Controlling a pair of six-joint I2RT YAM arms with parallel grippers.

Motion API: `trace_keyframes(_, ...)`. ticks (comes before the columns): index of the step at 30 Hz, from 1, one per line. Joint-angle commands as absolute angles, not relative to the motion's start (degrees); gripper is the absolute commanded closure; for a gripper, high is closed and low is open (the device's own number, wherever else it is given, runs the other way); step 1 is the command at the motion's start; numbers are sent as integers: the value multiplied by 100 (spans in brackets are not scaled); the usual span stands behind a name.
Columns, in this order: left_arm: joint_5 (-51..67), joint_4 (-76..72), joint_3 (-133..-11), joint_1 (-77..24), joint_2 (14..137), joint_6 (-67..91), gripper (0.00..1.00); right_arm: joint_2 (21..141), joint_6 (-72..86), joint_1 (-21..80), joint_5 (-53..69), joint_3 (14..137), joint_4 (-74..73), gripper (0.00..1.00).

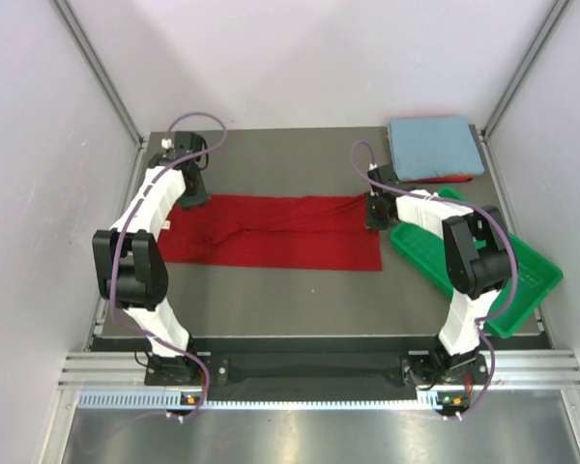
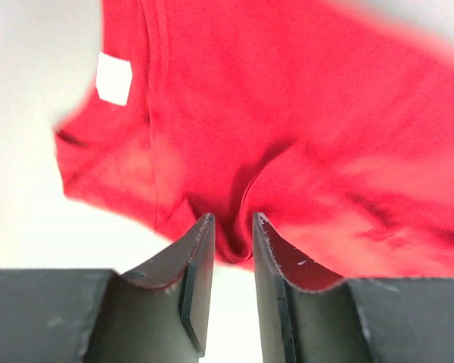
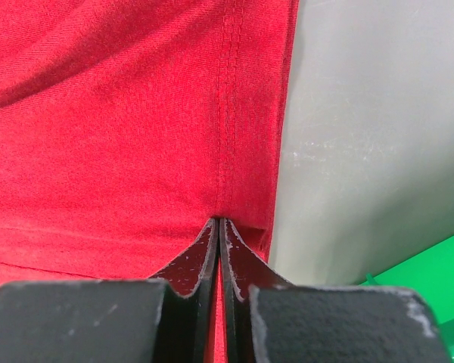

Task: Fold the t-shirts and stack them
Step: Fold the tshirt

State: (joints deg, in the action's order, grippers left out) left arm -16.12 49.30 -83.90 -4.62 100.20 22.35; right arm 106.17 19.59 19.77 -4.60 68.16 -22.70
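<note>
A dark red t-shirt [image 1: 271,234] lies as a long folded band across the middle of the table. Its white neck label [image 2: 113,79] shows in the left wrist view. My left gripper [image 1: 193,196] is at the band's far left edge. Its jaws [image 2: 232,219] stand open, with the red cloth [image 2: 287,113] below the tips. My right gripper [image 1: 375,217] is about midway along the band's right edge, shut [image 3: 219,221] on the hemmed edge of the red cloth [image 3: 98,113]. A folded light blue t-shirt [image 1: 435,145] rests on another red one [image 1: 449,180] at the back right.
A green plastic tray [image 1: 522,275] sits tilted at the right edge of the table, close to my right arm; its corner [image 3: 439,265] shows in the right wrist view. Grey tabletop [image 3: 363,136] lies beside the hem. White walls enclose the left, back and right sides.
</note>
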Motion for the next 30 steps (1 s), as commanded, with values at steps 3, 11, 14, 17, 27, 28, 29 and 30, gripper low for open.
trace_keyframes(3, -1793, 5229, -9342, -361, 10283, 2215, 68, 10380, 1846, 1986, -694, 6785, -2329, 100)
trace_keyframes(11, -898, 4588, -9553, 324, 10993, 2162, 67, 10143, 1863, 1978, -431, 7145, -2680, 85)
trace_keyframes(14, -467, 4343, -9650, 694, 11301, 2145, 67, 10020, 1793, 1890, -99, 7408, -2716, 77)
trace_keyframes(17, -186, 4018, -9694, 957, 11565, 2109, 64, 10160, 1566, 1732, 271, 7751, -2672, 71)
trace_keyframes(27, 53, 3647, -10213, 1230, 12322, 1714, 60, 11073, 792, 1302, 1309, 8735, -2549, 57)
trace_keyframes(28, 44, 3630, -10256, 1239, 12374, 1679, 60, 11118, 756, 1257, 1362, 8789, -2549, 54)
trace_keyframes(29, 53, 3560, -10318, 1231, 12445, 1644, 60, 11170, 686, 1213, 1484, 8850, -2549, 53)
trace_keyframes(30, 122, 3525, -10344, 1230, 12471, 1591, 60, 11293, 659, 1126, 1511, 8946, -2549, 52)
